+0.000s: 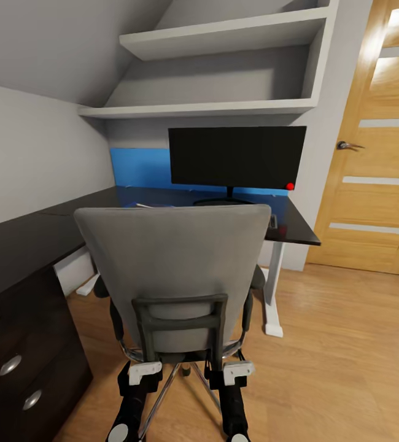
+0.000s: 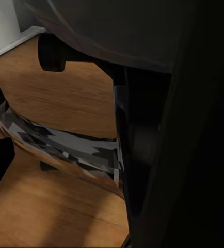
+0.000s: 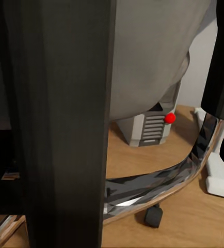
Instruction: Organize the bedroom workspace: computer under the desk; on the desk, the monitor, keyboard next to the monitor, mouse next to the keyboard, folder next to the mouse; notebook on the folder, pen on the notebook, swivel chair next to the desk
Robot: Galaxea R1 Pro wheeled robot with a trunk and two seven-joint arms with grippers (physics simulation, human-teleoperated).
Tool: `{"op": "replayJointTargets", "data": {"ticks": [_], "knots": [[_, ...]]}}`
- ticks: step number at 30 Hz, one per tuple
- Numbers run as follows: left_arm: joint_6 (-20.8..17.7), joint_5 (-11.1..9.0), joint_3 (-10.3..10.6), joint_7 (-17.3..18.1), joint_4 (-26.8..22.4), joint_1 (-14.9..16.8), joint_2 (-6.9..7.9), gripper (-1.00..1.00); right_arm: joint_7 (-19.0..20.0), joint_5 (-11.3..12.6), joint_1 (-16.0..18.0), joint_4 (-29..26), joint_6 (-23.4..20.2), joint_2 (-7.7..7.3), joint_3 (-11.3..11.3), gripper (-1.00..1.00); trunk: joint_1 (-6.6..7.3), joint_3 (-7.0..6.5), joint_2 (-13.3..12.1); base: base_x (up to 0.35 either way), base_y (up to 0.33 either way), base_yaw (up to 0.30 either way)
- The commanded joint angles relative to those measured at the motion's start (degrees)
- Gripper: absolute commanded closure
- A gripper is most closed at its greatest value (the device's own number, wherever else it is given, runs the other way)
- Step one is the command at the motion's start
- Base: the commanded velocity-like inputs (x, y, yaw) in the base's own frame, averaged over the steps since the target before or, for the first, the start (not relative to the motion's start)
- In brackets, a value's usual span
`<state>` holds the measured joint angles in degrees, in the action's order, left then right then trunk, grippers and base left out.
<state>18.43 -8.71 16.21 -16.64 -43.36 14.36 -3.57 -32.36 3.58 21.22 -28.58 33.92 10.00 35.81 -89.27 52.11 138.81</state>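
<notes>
Grey swivel chair (image 1: 175, 264), back to the viewer, just before the black table (image 1: 298, 230) bearing the monitor (image 1: 236, 156).
Both pincers (image 1: 145, 372) (image 1: 236, 371) are low behind its back frame; push evenly, keeping castors straight toward the computer (image 3: 145, 126) beneath.

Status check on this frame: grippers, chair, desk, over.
Both arms low behind swivel chair, jaw state unclear. Chair pushed up against desk. Monitor on desk; computer underneath. Chair back hides most of desktop.

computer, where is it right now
In the right wrist view the computer stands on the wood floor beyond the chair, beside the desk's white leg.
</notes>
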Motion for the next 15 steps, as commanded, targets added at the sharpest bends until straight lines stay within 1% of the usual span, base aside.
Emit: {"op": "replayJointTargets", "data": {"ticks": [1,3,8,15], "knots": [[0.3,-0.6,0.3,-0.3,0.0,0.1,0.05,-1.00,-0.3,0.5,0.1,0.1,0.4,0.00,0.3,-1.00,0.01,0.05,0.0,0.065,0.000,0.000],[0.3,-0.6,0.3,-0.3,0.0,0.1,0.05,-1.00,-0.3,0.5,0.1,0.1,0.4,0.00,0.3,-1.00,0.01,0.05,0.0,0.140,0.000,0.000],[0.3,-0.6,0.3,-0.3,0.0,0.1,0.05,-1.00,-0.3,0.5,0.1,0.1,0.4,0.00,0.3,-1.00,0.01,0.05,0.0,0.231,0.000,0.000],[0.3,-0.7,0.3,-0.3,0.0,0.1,0.12,-1.00,-0.3,0.4,0.1,0.1,0.4,0.00,0.3,-1.00,0.01,0.05,0.0,0.044,0.000,0.000]]}}
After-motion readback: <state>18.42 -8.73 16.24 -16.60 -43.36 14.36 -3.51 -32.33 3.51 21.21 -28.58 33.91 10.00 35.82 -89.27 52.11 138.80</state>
